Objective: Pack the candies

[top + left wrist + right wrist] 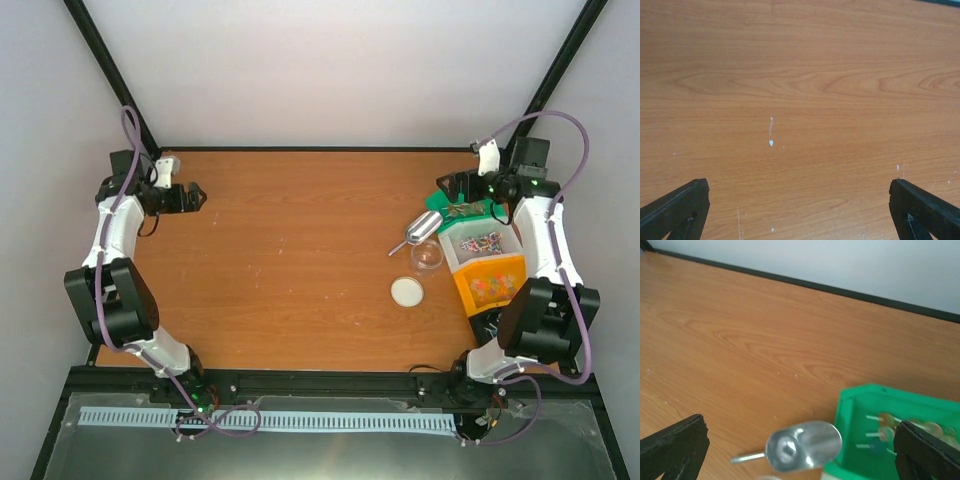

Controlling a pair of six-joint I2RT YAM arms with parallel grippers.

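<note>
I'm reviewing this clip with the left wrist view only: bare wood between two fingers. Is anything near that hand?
Observer: No. The left hand is at the far-left corner of the table; every object sits on the right.
Operator: Where's the stuff to pack?
Observer: The candies lie in the green bin, white bin and orange bin along the right edge.
Operator: And the other arm?
Observer: The right hand is open and empty near the green bin's far end; the metal scoop lies beside that bin.

Green bin [900, 396] cut off at the edge — its candies [886, 432] blurred.
</note>
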